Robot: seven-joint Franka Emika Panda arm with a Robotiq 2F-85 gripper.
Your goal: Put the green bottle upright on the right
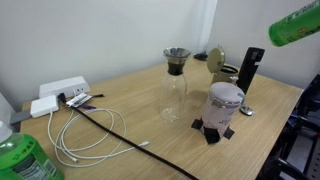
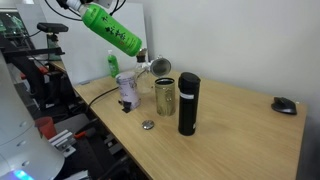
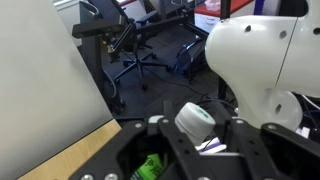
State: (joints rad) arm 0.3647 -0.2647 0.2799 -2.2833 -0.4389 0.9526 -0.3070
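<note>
Pale walls backed a wooden bench (image 1: 130, 95) carrying a glass carafe (image 1: 175, 72), a pale jar (image 1: 223, 105) and a black flask (image 1: 250, 66). The green bottle (image 1: 296, 27) hung at the frame's upper right, higher than all 3, its long axis nearer level than upright, and whatever held it was cut off by the frame edge. From the other side of the bench, the same bottle (image 2: 112, 30) slanted from the top-left corner down toward the jar (image 2: 128, 90), touching nothing, while a black computer mouse lay on the wood beyond the flask (image 2: 188, 103). At the wrist, the end effector (image 3: 197, 132) had 2 dark fingers (image 3: 240, 130) either side of the bottle and clamped on it, and the pale cap (image 3: 195, 120) pointed partly toward the camera. By my judgement, the coming move turned on swinging that axis to vertical, cap up, before lowering onto open bench.
</note>
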